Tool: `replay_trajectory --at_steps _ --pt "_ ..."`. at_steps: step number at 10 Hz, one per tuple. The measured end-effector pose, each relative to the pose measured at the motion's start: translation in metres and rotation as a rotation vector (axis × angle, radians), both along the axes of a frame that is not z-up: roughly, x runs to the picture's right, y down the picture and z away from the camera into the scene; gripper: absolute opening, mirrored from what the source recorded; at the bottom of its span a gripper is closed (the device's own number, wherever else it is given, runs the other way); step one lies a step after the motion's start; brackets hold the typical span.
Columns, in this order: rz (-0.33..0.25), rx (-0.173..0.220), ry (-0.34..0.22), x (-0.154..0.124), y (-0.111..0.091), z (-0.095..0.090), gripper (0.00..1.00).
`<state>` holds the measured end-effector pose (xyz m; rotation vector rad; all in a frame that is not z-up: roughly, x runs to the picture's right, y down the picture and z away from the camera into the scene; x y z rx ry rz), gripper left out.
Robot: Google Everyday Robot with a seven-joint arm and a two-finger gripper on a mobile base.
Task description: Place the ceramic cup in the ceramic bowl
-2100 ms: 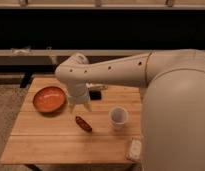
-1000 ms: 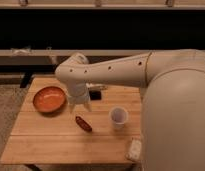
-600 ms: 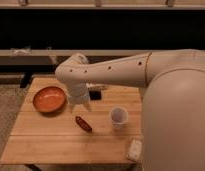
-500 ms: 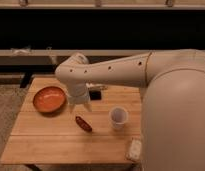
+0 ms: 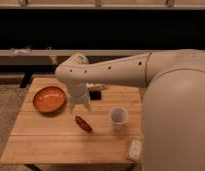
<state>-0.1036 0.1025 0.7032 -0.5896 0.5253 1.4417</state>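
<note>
Cup: the small plain white cylindrical ceramic cup (image 5: 118,117) is seen upright and free on the pale wooden slatted table (image 5: 51,145), well apart from the bowl, to the picture's right of it and slightly nearer the camera.
Bowl: the wide shallow orange-red ceramic bowl (image 5: 49,98) with a darker rim is seen empty at the table's far-left part; it is taken as the landmark for every other place.
Gripper: the gripper (image 5: 79,104) is hung just beside the bowl's right edge, between bowl and cup and closer to the bowl; its tip is pointed down at the table.
Fingers: they are judged to be spread apart, with nothing held between them.
Arm: the large white arm (image 5: 111,72) is stretched from the robot's body, across and above the cup's side of the table, toward the bowl.
Other items: a small dark red oblong item (image 5: 83,124) is laid right of the bowl and nearer the camera, just below the gripper; a black block (image 5: 94,94) is set right of the bowl, behind the gripper; a flat pale rectangular packet (image 5: 134,149) is laid far from the bowl, beyond the cup.
Change: nothing is seen to have shifted over the last two seconds; arm, cup and bowl are unmoved.
Meaning: the task is judged not begun, since the cup is not yet grasped and must first be reached, away from the bowl.
</note>
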Motion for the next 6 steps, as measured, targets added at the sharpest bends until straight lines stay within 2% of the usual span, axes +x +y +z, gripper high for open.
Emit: replay_trajectory --at_steps 2,4,6 --pt "-0.013 -0.003 0.003 0.0 -0.002 0.0 0.65" --pt "-0.073 0.012 0.007 -0.008 -0.023 0.007 0.65" --pt "-0.071 0.028 0.038 0.004 -0.039 0.013 0.65"
